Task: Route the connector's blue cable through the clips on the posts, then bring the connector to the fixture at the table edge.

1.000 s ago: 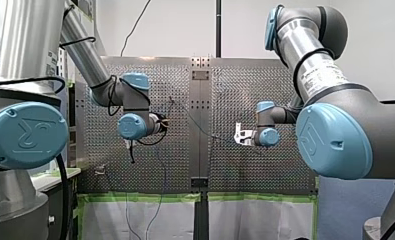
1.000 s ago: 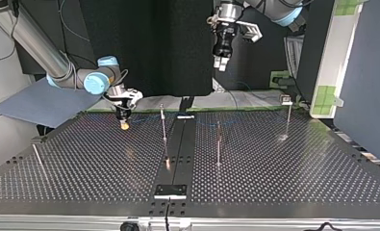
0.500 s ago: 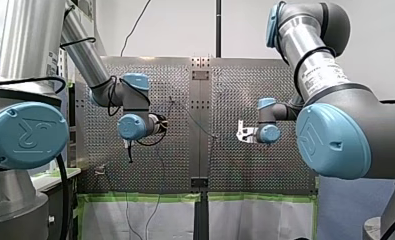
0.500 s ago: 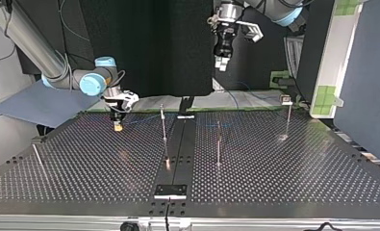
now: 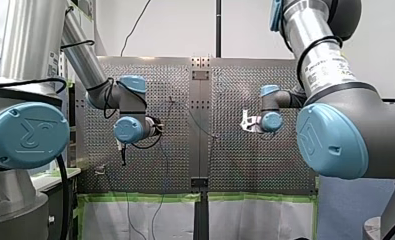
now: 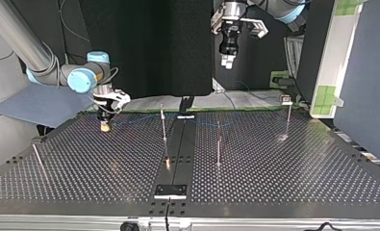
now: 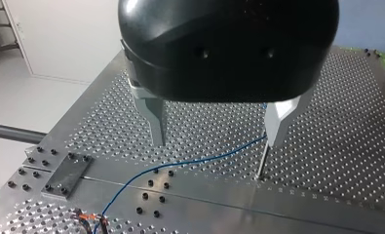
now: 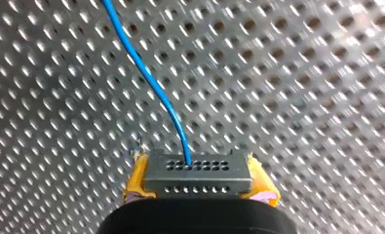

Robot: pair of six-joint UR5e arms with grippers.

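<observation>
The connector is gripped by the right tool, clamped between its yellow pads, with the perforated bench close ahead. The blue cable is seen leaving the connector's face and running away over the bench. In the top view this tool is found at the left of the frame, towards the far edge of the bench, with its tip just above the surface. From there the cable is strung as a thin line towards the right, past the posts near the middle. Whether it is seated in any clip cannot be told. The left tool is held open, with nothing between its metal fingers. In the top view it is placed at the upper middle of the frame, well above the bench. In its own wrist view the cable is seen passing beneath the fingers, and a post is stood just beside one of them
</observation>
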